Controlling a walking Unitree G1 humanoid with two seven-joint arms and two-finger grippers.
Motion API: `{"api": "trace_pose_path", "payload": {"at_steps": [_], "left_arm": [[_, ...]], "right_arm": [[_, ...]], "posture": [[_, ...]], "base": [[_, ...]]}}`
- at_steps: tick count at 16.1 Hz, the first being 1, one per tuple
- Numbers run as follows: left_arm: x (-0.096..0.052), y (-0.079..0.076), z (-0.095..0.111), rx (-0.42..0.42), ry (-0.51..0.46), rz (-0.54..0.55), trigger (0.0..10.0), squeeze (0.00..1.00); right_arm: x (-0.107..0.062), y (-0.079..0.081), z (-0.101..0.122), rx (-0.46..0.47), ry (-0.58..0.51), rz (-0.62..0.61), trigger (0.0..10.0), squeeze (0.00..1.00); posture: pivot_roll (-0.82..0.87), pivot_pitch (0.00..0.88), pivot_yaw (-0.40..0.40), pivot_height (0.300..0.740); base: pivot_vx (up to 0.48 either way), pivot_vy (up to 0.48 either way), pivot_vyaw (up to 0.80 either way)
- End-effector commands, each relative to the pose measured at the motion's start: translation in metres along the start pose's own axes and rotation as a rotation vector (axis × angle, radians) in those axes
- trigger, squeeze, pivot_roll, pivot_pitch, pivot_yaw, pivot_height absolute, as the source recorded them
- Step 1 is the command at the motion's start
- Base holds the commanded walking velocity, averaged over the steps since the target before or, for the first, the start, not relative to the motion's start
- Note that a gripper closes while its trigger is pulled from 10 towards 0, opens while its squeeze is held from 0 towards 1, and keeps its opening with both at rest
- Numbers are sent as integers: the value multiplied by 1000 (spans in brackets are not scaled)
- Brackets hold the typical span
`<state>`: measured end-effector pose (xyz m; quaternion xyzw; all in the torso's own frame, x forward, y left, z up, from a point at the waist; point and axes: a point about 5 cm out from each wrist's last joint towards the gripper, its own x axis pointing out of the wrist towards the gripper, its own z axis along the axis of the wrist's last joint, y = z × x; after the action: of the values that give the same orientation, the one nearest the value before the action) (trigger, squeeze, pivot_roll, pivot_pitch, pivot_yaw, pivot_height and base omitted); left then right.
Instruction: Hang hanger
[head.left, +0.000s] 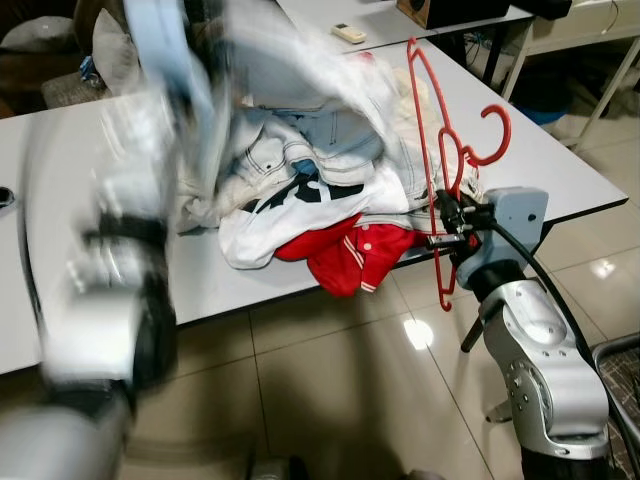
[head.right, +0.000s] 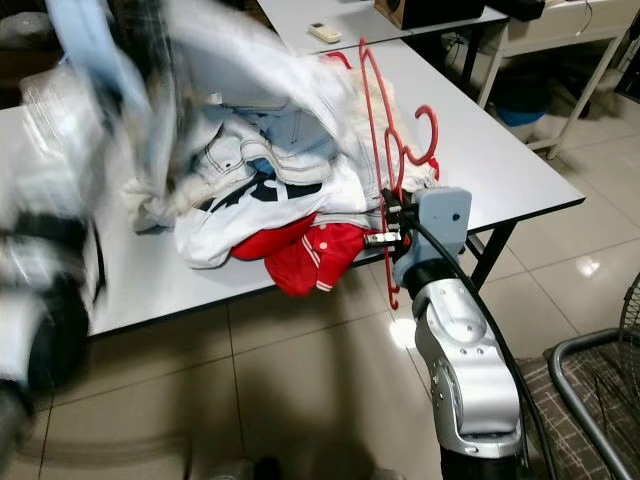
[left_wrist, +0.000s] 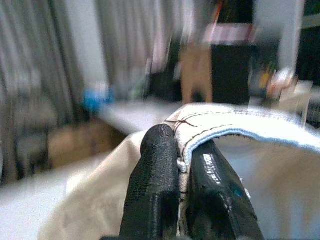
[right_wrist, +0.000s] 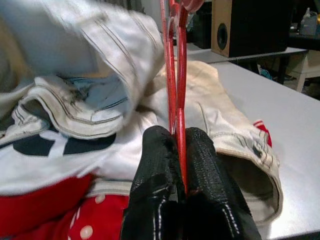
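My right gripper (head.left: 448, 222) is shut on a red plastic hanger (head.left: 441, 150), holding it upright at the table's front right edge; in the right wrist view the hanger (right_wrist: 175, 60) runs up between the black fingers (right_wrist: 155, 170). Beside it a heap of clothes (head.left: 320, 170) lies on the white table (head.left: 560, 170): pale denim, a white shirt with black print and a red jacket (head.left: 345, 255). My left arm (head.left: 110, 280) is a blur at the left, and its gripper (left_wrist: 182, 165) is shut on the stitched edge of a pale denim garment (left_wrist: 240, 125), lifted above the heap.
A remote control (head.left: 349, 33) lies on a second white table behind. A dark speaker box (right_wrist: 247, 27) stands at the back right. Tiled floor (head.left: 330, 390) lies in front of the table, and a wire basket rim (head.right: 590, 380) sits at the lower right.
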<state>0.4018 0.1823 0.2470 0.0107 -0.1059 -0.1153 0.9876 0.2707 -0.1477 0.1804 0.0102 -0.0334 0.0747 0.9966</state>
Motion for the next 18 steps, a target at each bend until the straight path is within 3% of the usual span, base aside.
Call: {"api": "trace_pose_path", "payload": {"at_steps": [1,3,4,5,7,12,15,18], "left_arm": [[0,2,14,12,-44,25,0,0],[-20,-4,-12,-10,2,39,3804,0],[-37,-9,-27,5,41,68,10000,0],[-49,-12,-34,32,56,84,10000,0],[-58,-14,-35,49,36,106,10000,0],[-60,-19,-23,41,31,128,10000,0],[-42,-23,-10,104,14,112,10000,0],[-30,-18,4,84,1,129,10000,0]], "right_arm": [[-2,1,3,0,-18,-5,10000,0],[-3,-1,-1,-20,-1,-30,10000,0],[-2,-2,-2,-48,1,-35,10000,0],[-2,-2,-3,-72,5,-30,10000,0],[-1,-1,-4,-81,13,-22,10000,0],[3,3,-3,-79,7,-10,10000,0],[3,2,-4,-70,6,-30,10000,0],[3,4,-2,-94,-2,-26,10000,0]], "posture": [[-142,51,132,740],[-140,49,133,740],[-137,48,134,740],[-132,49,130,740],[-121,51,120,740],[-109,46,124,740],[-109,46,129,740],[-116,45,150,740]], "base": [[0,0,0],[0,0,0],[0,0,0],[0,0,0],[0,0,400],[0,0,800],[0,0,800],[0,0,800]]}}
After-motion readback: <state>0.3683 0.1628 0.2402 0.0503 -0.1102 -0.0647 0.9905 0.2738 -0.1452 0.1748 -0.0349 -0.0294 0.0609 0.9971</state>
